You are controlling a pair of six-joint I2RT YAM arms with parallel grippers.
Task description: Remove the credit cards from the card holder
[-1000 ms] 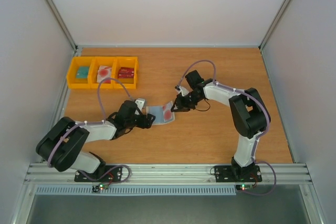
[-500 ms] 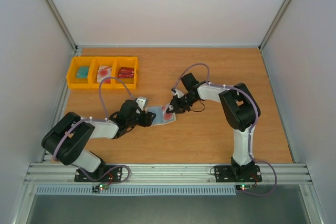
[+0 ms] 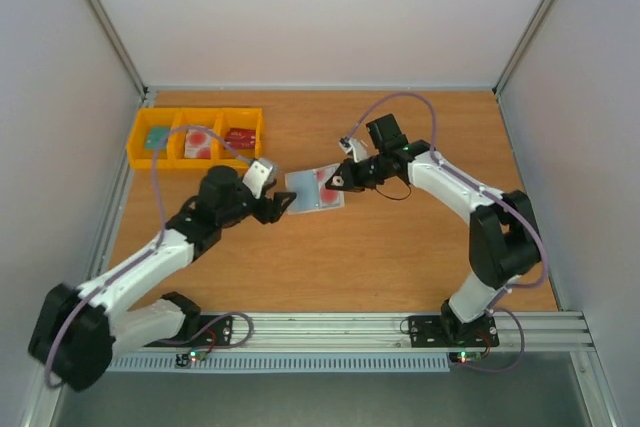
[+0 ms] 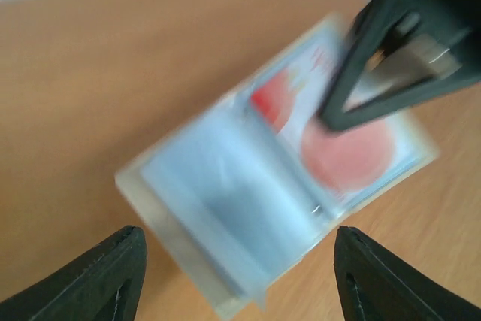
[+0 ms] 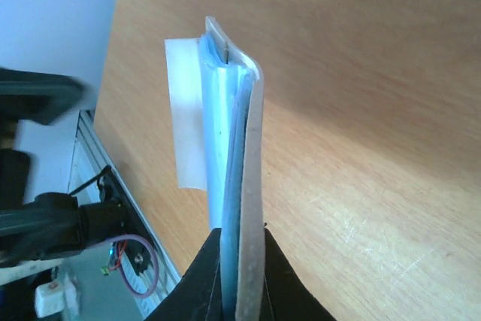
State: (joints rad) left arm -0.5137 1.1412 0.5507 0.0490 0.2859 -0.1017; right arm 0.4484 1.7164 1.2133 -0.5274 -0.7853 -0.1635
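Hovering nearest us, the left fingers (image 4: 113, 276) stand wide apart, gripping nothing, just short of the open holder (image 3: 312, 190) at mid-surface. It looks light and floppy; the right fingers (image 5: 197, 291) are clamped on its far edge. A card (image 4: 346, 148) sits in a clear pocket, probably thin, stiff and slick, so we'd take its exposed edge. Beyond, yellow bins (image 3: 240, 112) each hold a small item.

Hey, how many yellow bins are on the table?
3, side by side in a row at the far left: left bin, middle bin, right bin. None appears hidden.
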